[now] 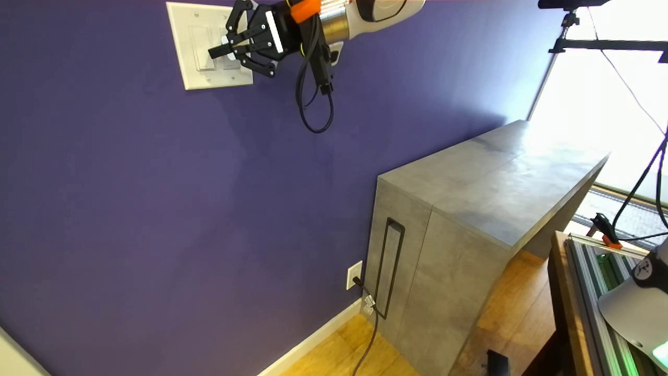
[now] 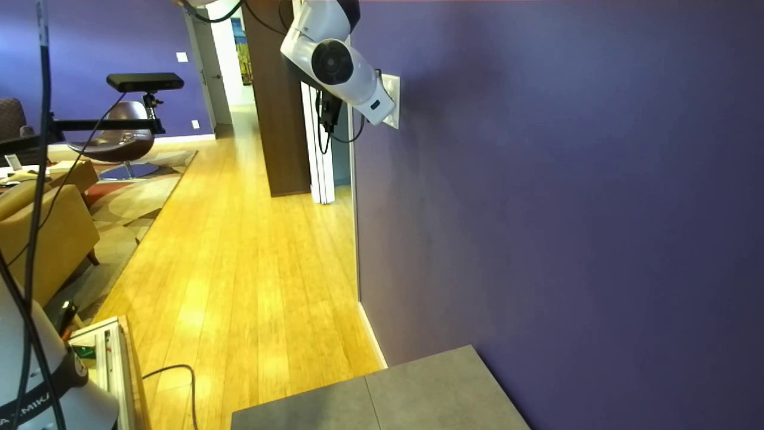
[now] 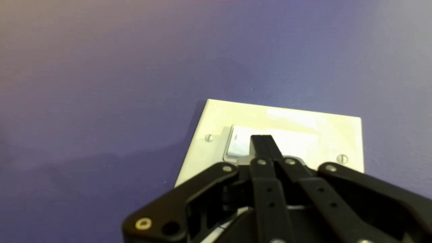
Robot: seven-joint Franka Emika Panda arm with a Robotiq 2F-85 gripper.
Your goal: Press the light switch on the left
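Purple wall [image 1: 115,209]: fills the left of an exterior view.
Double wall plate [image 1: 184,49]: white, high on the wall.
Left light switch [image 1: 201,42]: white rocker paddle in the left half of that plate, partly covered by the gripper's tip.
Gripper [image 1: 211,53]: black, jaws closed; in the wrist view the fingertips [image 3: 257,144] lie side by side in front of the left paddle. Whether they touch it, I cannot tell.
Right-hand paddle [image 1: 229,63]: mostly hidden behind the gripper.
Arm [image 1: 386,13]: white, reaching in from the right, orange band near the wrist.
Outlet plate [image 1: 354,272]: small, white, low on the wall, black plug [image 1: 358,281] in it.
Gray desk [image 1: 485,167]: against the wall.
Workbench [image 1: 573,292]: wood-edged, bearing metal rails [image 1: 589,292] and the arm's base [image 1: 634,313].
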